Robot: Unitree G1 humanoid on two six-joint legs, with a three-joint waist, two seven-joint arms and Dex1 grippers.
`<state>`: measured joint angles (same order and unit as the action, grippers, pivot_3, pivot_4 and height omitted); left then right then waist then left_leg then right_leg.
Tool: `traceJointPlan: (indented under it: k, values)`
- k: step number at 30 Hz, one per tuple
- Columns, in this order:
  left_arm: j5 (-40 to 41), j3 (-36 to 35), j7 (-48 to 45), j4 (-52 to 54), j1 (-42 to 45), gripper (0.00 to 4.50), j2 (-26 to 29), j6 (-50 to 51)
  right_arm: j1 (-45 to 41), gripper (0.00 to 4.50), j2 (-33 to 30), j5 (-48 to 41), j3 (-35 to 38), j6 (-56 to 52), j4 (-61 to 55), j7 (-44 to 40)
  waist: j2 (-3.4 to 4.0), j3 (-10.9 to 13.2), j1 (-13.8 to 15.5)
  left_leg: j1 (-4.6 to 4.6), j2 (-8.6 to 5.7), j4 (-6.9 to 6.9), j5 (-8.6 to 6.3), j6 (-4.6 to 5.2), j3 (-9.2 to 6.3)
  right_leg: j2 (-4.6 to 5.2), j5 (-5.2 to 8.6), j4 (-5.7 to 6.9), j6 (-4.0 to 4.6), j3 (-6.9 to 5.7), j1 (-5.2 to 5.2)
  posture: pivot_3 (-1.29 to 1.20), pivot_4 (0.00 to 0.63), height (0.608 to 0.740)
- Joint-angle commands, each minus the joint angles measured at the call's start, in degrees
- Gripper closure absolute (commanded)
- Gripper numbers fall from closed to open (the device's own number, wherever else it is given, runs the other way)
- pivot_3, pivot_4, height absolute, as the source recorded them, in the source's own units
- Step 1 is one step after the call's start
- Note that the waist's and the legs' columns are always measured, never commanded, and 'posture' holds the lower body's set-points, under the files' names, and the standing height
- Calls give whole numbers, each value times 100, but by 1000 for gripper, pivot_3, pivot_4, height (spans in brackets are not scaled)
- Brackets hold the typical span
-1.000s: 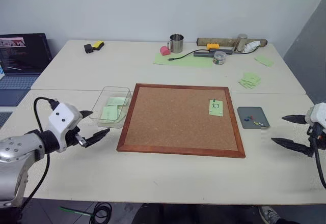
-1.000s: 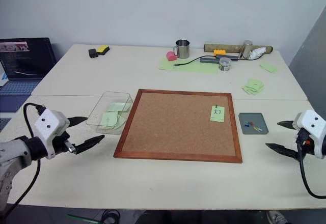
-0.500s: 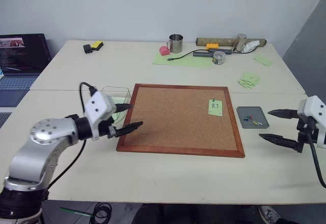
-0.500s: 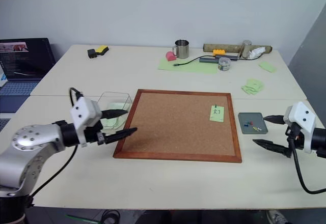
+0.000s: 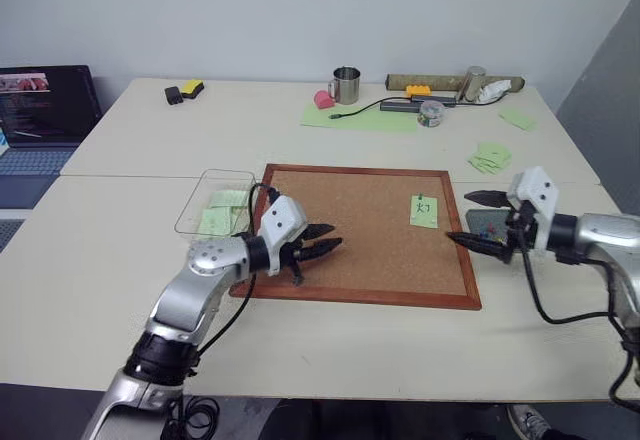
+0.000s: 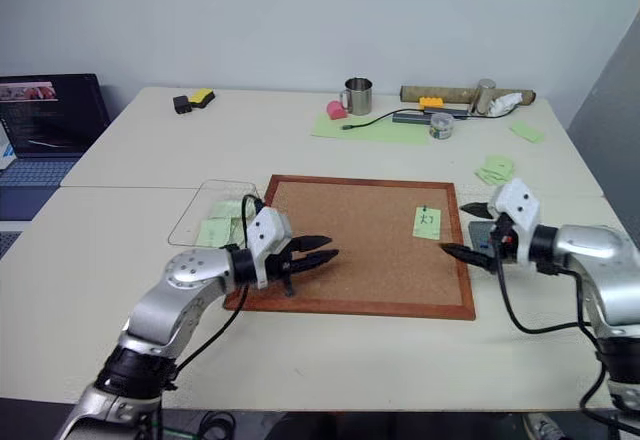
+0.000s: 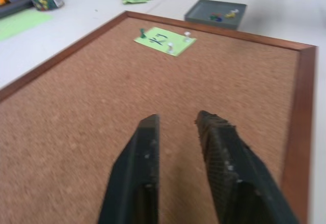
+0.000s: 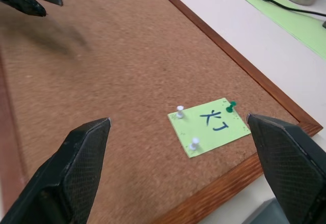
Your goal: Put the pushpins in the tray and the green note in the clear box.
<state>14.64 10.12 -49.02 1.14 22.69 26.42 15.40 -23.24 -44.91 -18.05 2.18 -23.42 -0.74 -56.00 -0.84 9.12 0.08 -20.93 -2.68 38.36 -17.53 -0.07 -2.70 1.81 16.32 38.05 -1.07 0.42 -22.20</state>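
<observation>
Head camera first: your wood-framed corkboard (image 5: 357, 232) lies in the middle of the pale bench (image 5: 120, 290). The small pale-green square note with black handwriting (image 5: 424, 211) is pinned near the board's right edge, closer to the far right corner. Just off that right edge sits the small flat dark-grey tray (image 6: 484, 234), partly hidden behind the right gripper (image 5: 482, 220), whose jaws stand wide apart over the frame's right side. Just off the board's left edge you've got the clear plastic box with rounded corners (image 5: 214, 203), with a few blank pale-green notes (image 5: 216, 219) inside. The left gripper (image 5: 322, 241) hangs over the board's near left part, jaws nearly together with a narrow gap, holding nothing.

Left wrist camera: you're looking between two close black fingers (image 7: 136, 183) across bare cork to the handwritten note, which carries one green pushpin (image 7: 143, 32) and two white pushpins (image 7: 187, 34). Beyond the frame, the tray holds a few coloured pushpins (image 7: 218, 16).

Right wrist camera: wide-spread jaws frame the note, green pin at one corner, white ones at two others. The left gripper's tips show over the cork too.
</observation>
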Motion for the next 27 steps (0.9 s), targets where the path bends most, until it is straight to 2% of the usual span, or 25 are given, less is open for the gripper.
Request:
traceJointPlan:
  k: [1, 4, 10, 20, 27]
  values:
    - [-283, 188, 122, -555, 228, 4206, -376, -530, -637, 0, 462, 386, -172, 110, 595, 633, -1, -1, -6, -2, 0, 6, 0, -1, 0, 0, 0, 2, 0, 0, -2, 0, 150, 740]
    - [-442, 212, 276, -1094, 325, 4487, -669, -746, -1096, 0, 871, 668, -303, 263, 1184, 1036, -1, -1, -15, -5, 0, 8, 1, -1, 1, -1, 0, 6, 0, 1, -7, 0, 150, 740]
    - [-871, 364, 301, -1910, 394, 4487, -842, -1263, -1584, 0, 1437, 1109, -501, 580, 2072, 1544, 1, -3, -18, -9, -1, 12, 1, -2, 1, -1, 0, 6, 0, 1, -9, 0, 150, 740]
    - [-991, 326, 273, -1957, 369, 4487, -898, -1334, -1918, 0, 1888, 1372, -461, 1297, 3386, 1808, 3, -5, -9, -9, -4, 35, 1, -1, -1, 0, -2, 28, -2, 2, -7, 0, 150, 740]
    - [-994, 300, 267, -1796, 236, 4500, -866, -1260, -2022, 1293, 1998, 1356, -416, 1481, 3784, 1772, 3, -6, -26, -7, -5, 39, 0, -1, 1, -1, -2, 44, -2, 6, -10, 0, 150, 740]
